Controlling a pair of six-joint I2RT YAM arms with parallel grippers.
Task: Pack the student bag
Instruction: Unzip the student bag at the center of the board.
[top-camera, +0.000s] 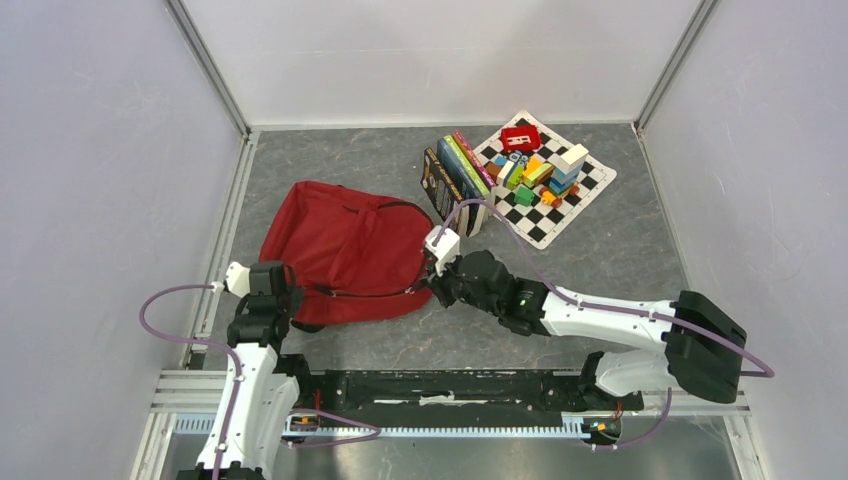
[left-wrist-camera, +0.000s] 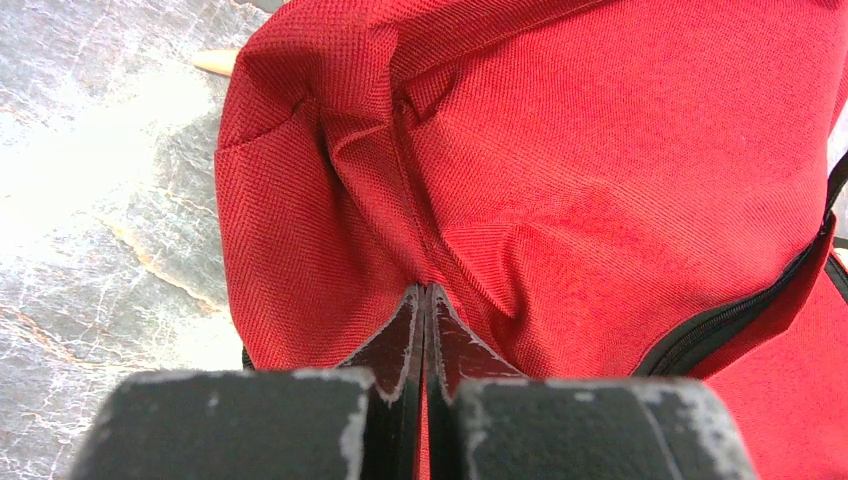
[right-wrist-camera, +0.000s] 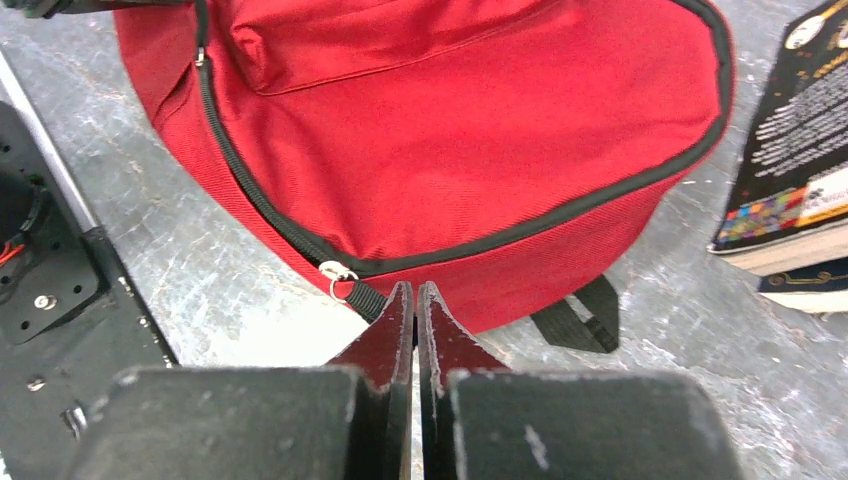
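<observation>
We find little writing to read: the black-covered book (right-wrist-camera: 795, 130) at the right edge of the right wrist view carries white print and a multicoloured band, but the letters are too small for us to make out, and the other book spines (top-camera: 462, 172), standing in a row behind the bag, show only colour. The student bag (top-camera: 345, 250) lies flat on the grey marbled table (top-camera: 620, 270), left of centre, with its black zipper (right-wrist-camera: 250, 190) curving along the near edge and closed as far as we can see. The left arm reaches straight forward from its base, and the left gripper (left-wrist-camera: 425, 292) sits at the bag's near-left corner. Its jaws are pressed together on the red fabric, which puckers in creases towards the tips. The right arm lies low, its forearm stretched leftward across the table, and brings the right gripper (right-wrist-camera: 415, 290) to the bag's near-right edge. Its jaws are fully shut. The metal zipper pull (right-wrist-camera: 338, 274) is just beside them, and its black tab (right-wrist-camera: 367, 298) runs up to one finger; we cannot tell whether the tab is caught. A black strap (right-wrist-camera: 585, 315) pokes out from under the bag. Beyond the books, a chequered mat (top-camera: 592, 180) holds a heap of coloured toy blocks (top-camera: 540, 175).
</observation>
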